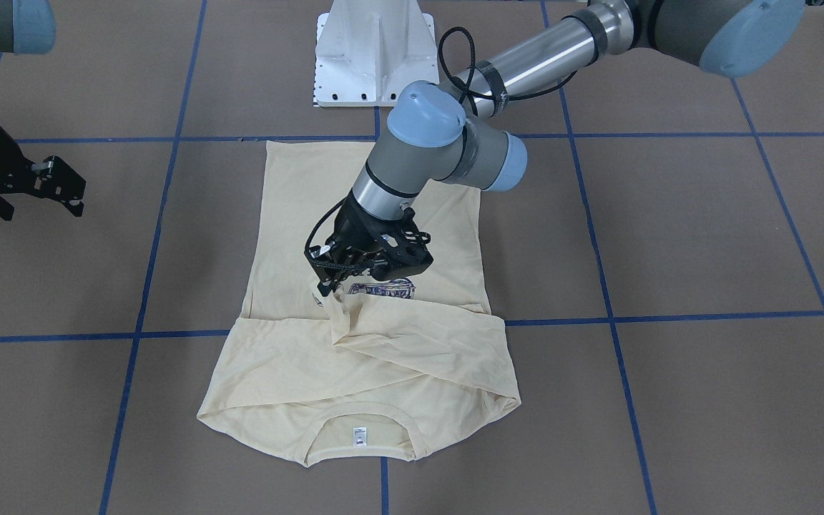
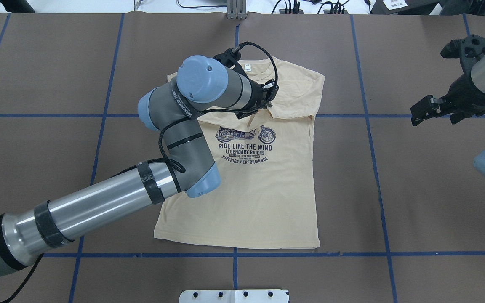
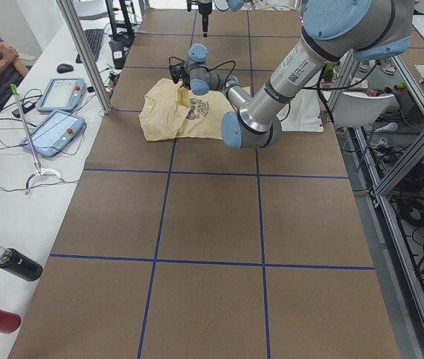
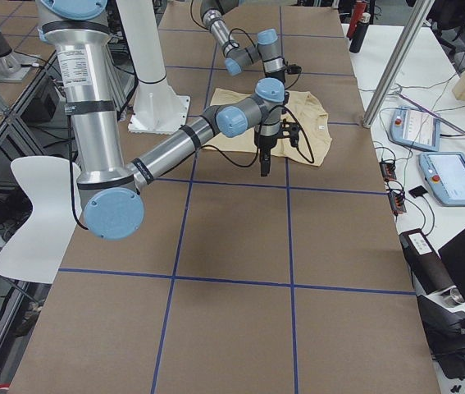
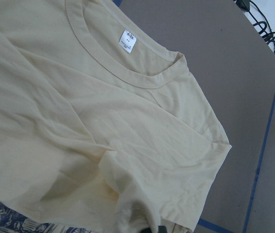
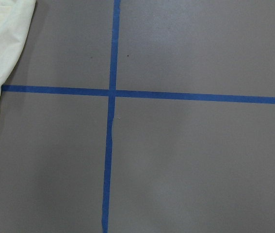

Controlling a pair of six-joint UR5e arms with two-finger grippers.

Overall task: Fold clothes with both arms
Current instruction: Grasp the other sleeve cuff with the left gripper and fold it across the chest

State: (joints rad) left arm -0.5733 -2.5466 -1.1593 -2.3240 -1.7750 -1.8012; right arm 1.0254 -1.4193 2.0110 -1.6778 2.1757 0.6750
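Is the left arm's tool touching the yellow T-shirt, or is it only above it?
Touching. The front-facing view shows it: the left tool pinches the T-shirt, whose cloth rises in a peak to its tips.

The T-shirt (image 2: 263,198) lies flat on the table (image 2: 394,189) in front of the pedestal base (image 1: 373,54), with its hem toward the base and its collar (image 1: 362,408) at the far end. A folded layer crosses the chest near the collar. The left claw (image 1: 333,290) sits at that fold's edge. The right claw (image 1: 72,193) hangs over bare table, well apart on the robot's right.
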